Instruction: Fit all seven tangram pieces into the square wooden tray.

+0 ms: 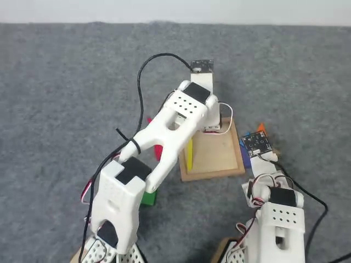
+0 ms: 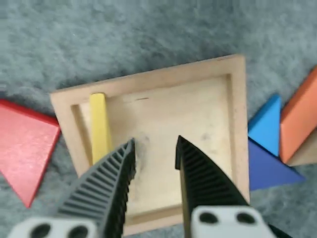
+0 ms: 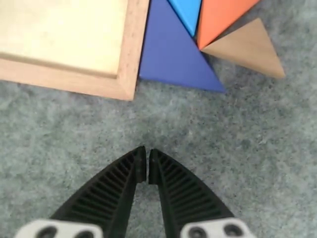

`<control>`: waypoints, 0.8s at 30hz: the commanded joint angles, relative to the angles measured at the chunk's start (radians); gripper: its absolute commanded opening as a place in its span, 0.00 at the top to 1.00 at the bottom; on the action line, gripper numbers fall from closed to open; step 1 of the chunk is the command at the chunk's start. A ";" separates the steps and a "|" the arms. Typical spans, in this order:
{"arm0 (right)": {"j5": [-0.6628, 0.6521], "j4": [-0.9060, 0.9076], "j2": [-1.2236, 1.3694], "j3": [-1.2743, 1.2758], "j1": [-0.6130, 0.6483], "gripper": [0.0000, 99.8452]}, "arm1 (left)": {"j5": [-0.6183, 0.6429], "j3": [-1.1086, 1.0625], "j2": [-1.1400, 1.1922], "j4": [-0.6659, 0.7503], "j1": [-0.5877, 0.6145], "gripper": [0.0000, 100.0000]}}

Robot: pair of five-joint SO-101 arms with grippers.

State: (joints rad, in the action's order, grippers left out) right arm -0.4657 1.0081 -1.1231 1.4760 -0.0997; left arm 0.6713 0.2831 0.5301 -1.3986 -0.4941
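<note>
Left gripper (image 2: 155, 144): fingers parted by a moderate gap, nothing between them, hanging over the bare tray floor.
Right gripper (image 3: 147, 153): fingertips pressed together, holding nothing, above the grey carpet (image 3: 257, 148) near a tray corner.
Yellow piece (image 2: 100, 126): inside the tray, standing on edge, long axis parallel to the nearby wall.
Square wooden tray (image 2: 148, 79): flat on the carpet.
Red triangle (image 2: 25, 148): outside, beyond the wall by the yellow piece.
Dark blue triangle (image 3: 173, 54): one edge against the opposite outer wall, sharp corner pointing away, with light blue (image 3: 187, 12), orange (image 3: 220, 15) and tan (image 3: 247, 47) pieces beside it.
</note>
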 commanded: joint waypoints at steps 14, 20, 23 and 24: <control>-0.008 -0.036 -0.025 -0.008 0.005 0.97 | -0.230 -0.076 -0.347 -0.060 0.184 0.99; -0.008 -0.036 -0.025 -0.008 0.007 0.97 | -0.276 -0.357 -0.382 0.098 0.133 0.99; -0.008 -0.036 -0.025 -0.008 0.007 0.97 | -0.275 -0.443 -0.384 0.166 0.086 0.99; -0.008 -0.036 -0.025 -0.008 0.007 0.97 | -0.275 -0.453 -0.384 0.178 0.072 0.99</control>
State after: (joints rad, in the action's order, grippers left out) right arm -0.4657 1.0081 -1.1231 1.4760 -0.0997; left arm 0.4089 -0.1189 0.2171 -1.3019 -0.3636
